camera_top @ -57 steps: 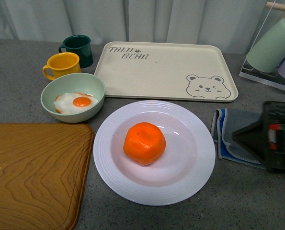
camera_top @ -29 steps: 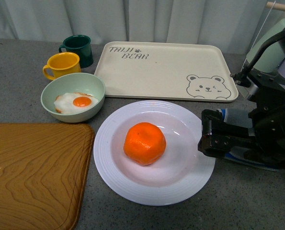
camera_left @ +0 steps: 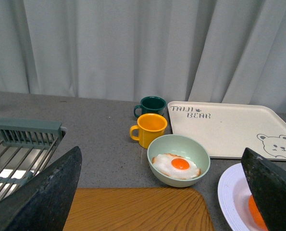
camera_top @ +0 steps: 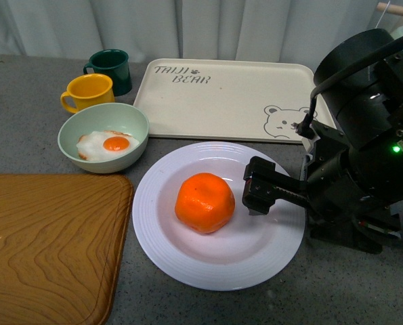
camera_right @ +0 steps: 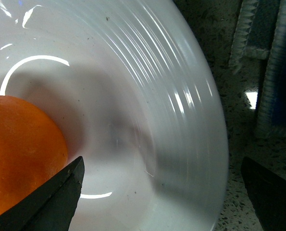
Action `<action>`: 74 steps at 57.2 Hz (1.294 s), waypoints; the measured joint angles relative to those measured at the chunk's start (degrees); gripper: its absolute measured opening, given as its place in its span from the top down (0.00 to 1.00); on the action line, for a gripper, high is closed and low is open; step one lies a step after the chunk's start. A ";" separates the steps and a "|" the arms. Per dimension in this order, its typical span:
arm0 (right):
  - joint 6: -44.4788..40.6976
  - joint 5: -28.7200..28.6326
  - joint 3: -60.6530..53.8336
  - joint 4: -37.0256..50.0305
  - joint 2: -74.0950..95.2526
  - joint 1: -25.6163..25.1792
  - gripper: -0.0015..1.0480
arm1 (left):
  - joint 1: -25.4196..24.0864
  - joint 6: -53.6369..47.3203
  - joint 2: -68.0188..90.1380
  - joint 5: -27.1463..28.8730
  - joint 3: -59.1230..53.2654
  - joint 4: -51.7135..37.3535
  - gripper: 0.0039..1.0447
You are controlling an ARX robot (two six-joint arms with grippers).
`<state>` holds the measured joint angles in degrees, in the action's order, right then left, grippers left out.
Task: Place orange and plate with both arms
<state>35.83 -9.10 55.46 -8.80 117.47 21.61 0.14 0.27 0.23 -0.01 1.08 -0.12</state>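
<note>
The orange (camera_top: 204, 202) sits in the middle of the white ribbed plate (camera_top: 187, 271) at the table's front centre. My right gripper (camera_top: 261, 191) is open and empty, low over the plate's right rim, just right of the orange. In the right wrist view the gripper (camera_right: 162, 197) spans the plate's rim (camera_right: 181, 96), with the orange (camera_right: 22, 154) beside one finger. My left gripper (camera_left: 162, 202) is open and empty, out of the front view, held above the cutting board. Its view shows the plate's edge (camera_left: 231, 192) and a sliver of orange (camera_left: 255, 211).
A pale green bowl with a fried egg (camera_top: 103, 137), a yellow mug (camera_top: 89, 91) and a dark green mug (camera_top: 110, 68) stand back left. The beige bear tray (camera_top: 231, 98) lies behind the plate. A wooden cutting board (camera_top: 49, 244) is front left. A cloth (camera_right: 272, 72) lies right of the plate.
My right arm has come in from the right edge and moved left over the plate's right rim, close to the orange. The orange and plate have not moved.
</note>
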 joint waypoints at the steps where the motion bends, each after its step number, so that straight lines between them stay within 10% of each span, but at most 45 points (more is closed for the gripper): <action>1: 0.33 -0.02 0.33 -0.24 0.28 0.04 0.09 | 0.00 0.00 0.00 0.00 0.00 0.00 0.06; 7: 1.60 0.31 2.54 -2.03 2.25 0.04 0.11 | 0.00 0.00 0.00 0.00 0.00 0.00 0.06; 34: 2.45 -2.08 2.62 -3.04 1.81 -1.84 0.76 | 0.00 0.00 0.00 0.02 0.00 0.00 0.06; 74: 17.81 -15.34 -13.07 22.58 -8.76 -5.46 0.98 | 0.00 0.00 0.00 0.02 0.00 0.00 0.06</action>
<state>53.65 -24.45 42.39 13.78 108.71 16.14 0.14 0.27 0.23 0.01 1.08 -0.12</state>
